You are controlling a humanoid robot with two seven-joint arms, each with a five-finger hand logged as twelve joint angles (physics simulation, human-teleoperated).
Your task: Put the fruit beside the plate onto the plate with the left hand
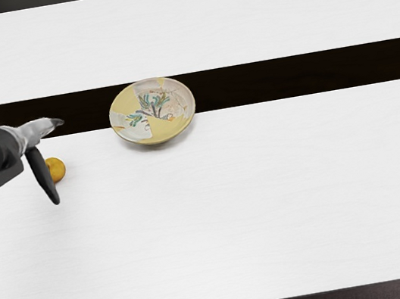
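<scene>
A small yellow-orange fruit (56, 169) lies on the white table, left of the plate and partly hidden behind a dark finger. The yellow plate (152, 110) with a green plant pattern stands at the table's far edge, upper middle. My left hand (43, 156) comes in from the left edge, its fingers (43, 178) spread: grey ones point right toward the plate, a dark one hangs down just in front of the fruit. Nothing is grasped. The right arm is out of view.
The white table (234, 213) stretches wide to the right and toward the front. A dark gap (310, 73) runs behind the table's far edge, with a white surface beyond it.
</scene>
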